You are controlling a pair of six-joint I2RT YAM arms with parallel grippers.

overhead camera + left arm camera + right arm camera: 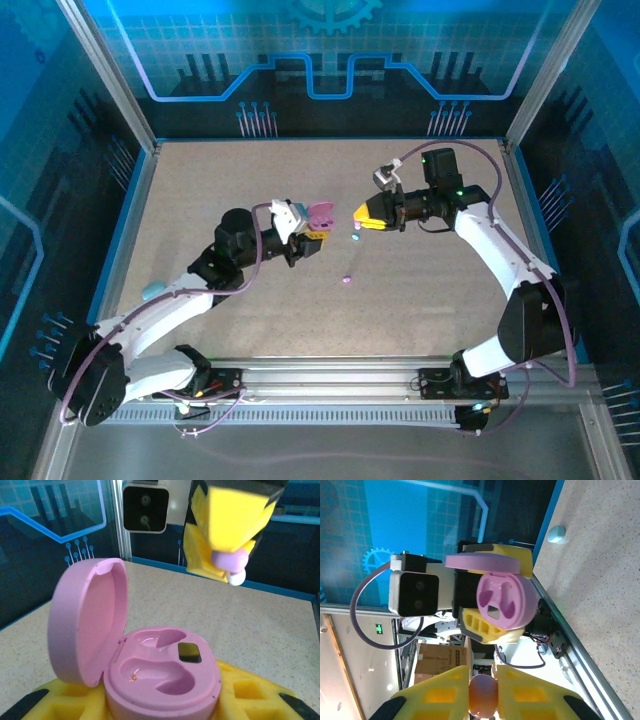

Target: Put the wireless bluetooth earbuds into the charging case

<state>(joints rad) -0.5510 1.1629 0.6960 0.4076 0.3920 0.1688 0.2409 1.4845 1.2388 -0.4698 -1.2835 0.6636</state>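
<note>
My left gripper (312,232) is clamped on the pink charging case (160,680). Its yellow fingers (245,690), moulded with square pockets, press the rounded base from both sides. The case is smooth plastic, and its hinged lid (90,620) stands open and upright over two curved wells with a small dark square beside them. My right gripper (362,216) is pinched tight on a purple earbud (229,560). The bud is glossy, and its white tip pokes out past the yellow fingers (440,692). It hangs in the air facing the open case, apart from it. A teal earbud (356,238) and another purple earbud (347,280) lie loose on the speckled table (420,300).
</note>
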